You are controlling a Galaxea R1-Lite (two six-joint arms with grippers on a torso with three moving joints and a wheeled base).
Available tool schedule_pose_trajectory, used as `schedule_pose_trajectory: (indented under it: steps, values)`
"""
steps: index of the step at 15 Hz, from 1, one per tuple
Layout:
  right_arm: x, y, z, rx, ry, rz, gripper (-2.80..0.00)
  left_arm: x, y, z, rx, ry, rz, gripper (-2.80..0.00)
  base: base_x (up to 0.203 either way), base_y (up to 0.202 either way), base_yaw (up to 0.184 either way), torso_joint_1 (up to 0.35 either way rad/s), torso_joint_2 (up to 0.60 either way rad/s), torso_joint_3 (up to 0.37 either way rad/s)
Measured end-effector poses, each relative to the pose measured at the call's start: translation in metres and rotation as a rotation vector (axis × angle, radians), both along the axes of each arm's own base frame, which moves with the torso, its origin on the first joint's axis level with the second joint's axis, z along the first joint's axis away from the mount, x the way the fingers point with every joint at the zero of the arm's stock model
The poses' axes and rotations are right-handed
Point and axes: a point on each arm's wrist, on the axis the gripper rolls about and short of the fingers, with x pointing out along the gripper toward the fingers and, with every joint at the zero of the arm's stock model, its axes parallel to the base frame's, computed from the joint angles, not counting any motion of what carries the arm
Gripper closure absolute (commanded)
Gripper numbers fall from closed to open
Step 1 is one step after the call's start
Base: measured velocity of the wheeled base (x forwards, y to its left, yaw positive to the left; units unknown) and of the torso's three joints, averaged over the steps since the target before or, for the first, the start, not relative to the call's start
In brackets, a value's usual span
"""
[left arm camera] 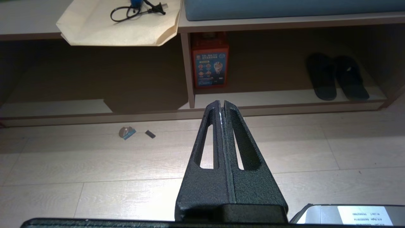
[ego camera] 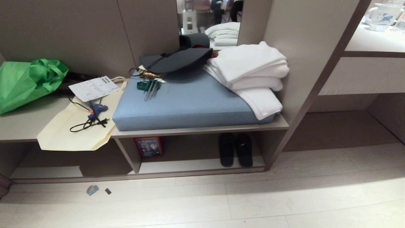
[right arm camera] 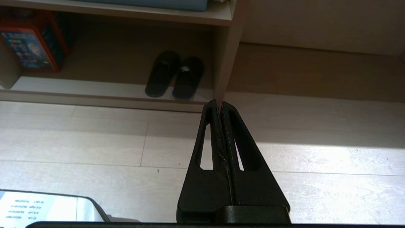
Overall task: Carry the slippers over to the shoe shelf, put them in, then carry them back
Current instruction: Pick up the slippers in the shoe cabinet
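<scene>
The slippers (ego camera: 235, 148), a dark pair lying side by side, sit on the pale bottom board at the right end of the shoe shelf (ego camera: 190, 164), under the bench. The left wrist view has them (left arm camera: 337, 77) far to one side, inside the shoe shelf (left arm camera: 269, 98). In the right wrist view the slippers (right arm camera: 175, 76) lie just ahead of the fingers. My left gripper (left arm camera: 221, 103) is shut and empty, hanging over the floor in front of the shelf. My right gripper (right arm camera: 219, 102) is likewise shut and empty, well short of the slippers. Neither arm shows in the head view.
A red box (ego camera: 148, 147) leans at the shelf's left end. On the bench above lie a blue cushion (ego camera: 190, 104), folded white towels (ego camera: 250, 72), a cream tote bag (ego camera: 76, 129) overhanging the edge and a green bag (ego camera: 28, 79). Small scraps (ego camera: 92, 190) lie on the floor.
</scene>
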Motion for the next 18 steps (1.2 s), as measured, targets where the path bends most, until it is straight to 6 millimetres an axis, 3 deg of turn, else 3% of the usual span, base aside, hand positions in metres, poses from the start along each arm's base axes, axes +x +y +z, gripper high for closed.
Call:
schedule_pose_trajectory:
  steps: [12, 18]
  values:
    - [0.0000, 0.0000, 0.0002, 0.000, -0.001, 0.000, 0.00, 0.0000, 0.0000, 0.0000, 0.000, 0.000, 0.000, 0.00, 0.000, 0.000, 0.000, 0.004, 0.00, 0.202]
    - [0.0000, 0.0000, 0.0001, 0.003, 0.000, -0.001, 0.00, 0.0000, 0.0000, 0.0000, 0.000, 0.000, 0.000, 0.00, 0.000, 0.000, 0.000, 0.000, 0.00, 0.036]
